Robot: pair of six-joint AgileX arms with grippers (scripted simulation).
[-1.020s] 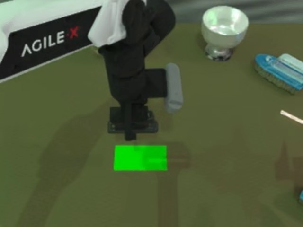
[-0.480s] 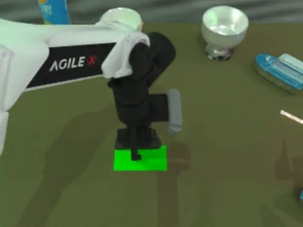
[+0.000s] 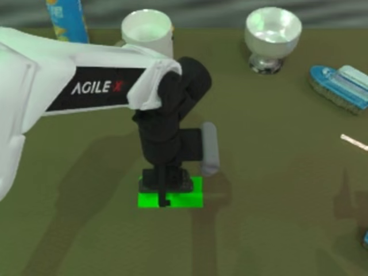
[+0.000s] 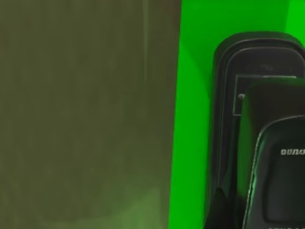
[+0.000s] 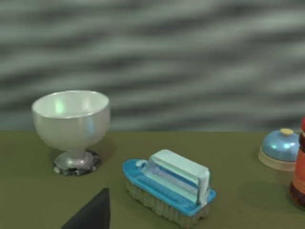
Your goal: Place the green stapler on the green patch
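Note:
My left gripper [image 3: 167, 184] hangs over the green patch [image 3: 191, 199], a flat neon-green rectangle in the middle of the table. It is shut on the green stapler [image 3: 165, 199], whose dark ends stick out past the gripper to the left and right. In the left wrist view the nearly black green stapler [image 4: 259, 124] lies lengthwise over the green patch [image 4: 190, 119], close to its surface. I cannot see whether it touches. My right gripper [image 5: 95, 214] is out of the top view and shows only as a dark tip in its own wrist view.
At the back stand a white mug [image 3: 147, 27], a blue can [image 3: 64, 20] and a pearly goblet [image 3: 272, 34]. A blue brush [image 3: 340, 85] and a thin white stick [image 3: 353, 142] lie at the right. A bell [image 5: 281, 149] and a red bottle [image 5: 300, 176] stand beyond.
My left arm has carried the stapler forward, from just behind the patch to over it, and reached farther across the table. The mug and can have come into view.

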